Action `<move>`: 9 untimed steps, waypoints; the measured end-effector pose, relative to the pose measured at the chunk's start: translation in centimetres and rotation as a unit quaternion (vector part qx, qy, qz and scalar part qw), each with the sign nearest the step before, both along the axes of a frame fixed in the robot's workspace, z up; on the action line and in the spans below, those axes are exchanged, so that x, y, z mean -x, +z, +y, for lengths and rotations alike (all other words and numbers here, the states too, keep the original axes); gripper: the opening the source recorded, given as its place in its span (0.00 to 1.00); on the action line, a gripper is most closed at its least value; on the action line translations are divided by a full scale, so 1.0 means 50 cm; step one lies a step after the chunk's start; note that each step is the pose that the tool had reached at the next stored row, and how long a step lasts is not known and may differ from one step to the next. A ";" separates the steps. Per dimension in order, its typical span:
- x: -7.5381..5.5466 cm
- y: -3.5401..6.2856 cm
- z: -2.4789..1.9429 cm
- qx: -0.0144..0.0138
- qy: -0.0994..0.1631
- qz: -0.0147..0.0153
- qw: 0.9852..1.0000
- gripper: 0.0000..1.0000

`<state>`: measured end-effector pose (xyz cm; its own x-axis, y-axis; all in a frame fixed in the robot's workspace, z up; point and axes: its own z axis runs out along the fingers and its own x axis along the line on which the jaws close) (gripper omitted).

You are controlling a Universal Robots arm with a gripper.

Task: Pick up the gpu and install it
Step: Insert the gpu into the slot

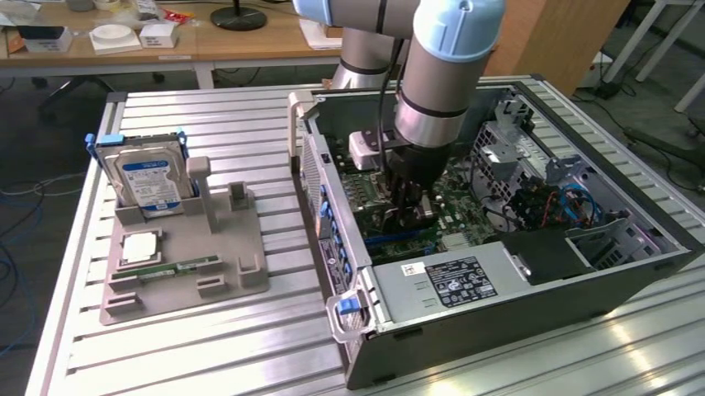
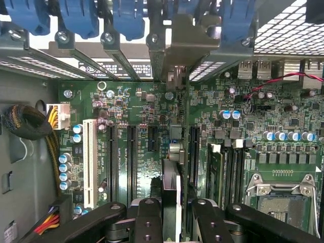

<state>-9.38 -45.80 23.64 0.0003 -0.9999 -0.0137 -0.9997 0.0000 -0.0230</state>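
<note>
**Hand deep in the case, card edge-on over the slots**

Your hand point(image 2: 172, 223) is clenched on the gpu point(image 2: 172, 190), which you see edge-on between the black fingers point(image 2: 147, 223) in the wrist view, standing upright over the motherboard point(image 2: 136, 109); in the exterior view the hand point(image 1: 410, 216) sits low inside the open computer case point(image 1: 573, 289), so the card is at the board, though whether its edge has entered a slot I cannot tell.

Going across the exterior view from its left: the grey holder point(image 1: 182, 264) on the worktop point(image 1: 220, 346) carries the hard drive point(image 1: 152, 183) and plays no part in the risk; the trouble lies in the case.

In my judgement the chief hazard is misalignment; the card's edge lies close to several parallel black slots point(image 2: 130, 157), and a slight offset would press it onto bare board or the wrong slot; force then could bend the card or damage components. The metal bracket point(image 2: 195, 38) must meet the rear opening among the blue clips point(image 2: 129, 20); if it catches, the card will seat tilted. The cable bundle point(image 2: 23, 121) lies well apart.
</note>
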 end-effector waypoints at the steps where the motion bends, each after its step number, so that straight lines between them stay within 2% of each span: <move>1: 0.000 -0.001 0.0001 0.000 0.000 0.000 1.000 0.27; 9: 0.000 -0.006 0.0000 0.000 0.000 0.000 1.000 0.27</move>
<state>-9.39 -45.80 23.32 0.0002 -0.9999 -0.0136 -0.9997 0.0001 -0.0230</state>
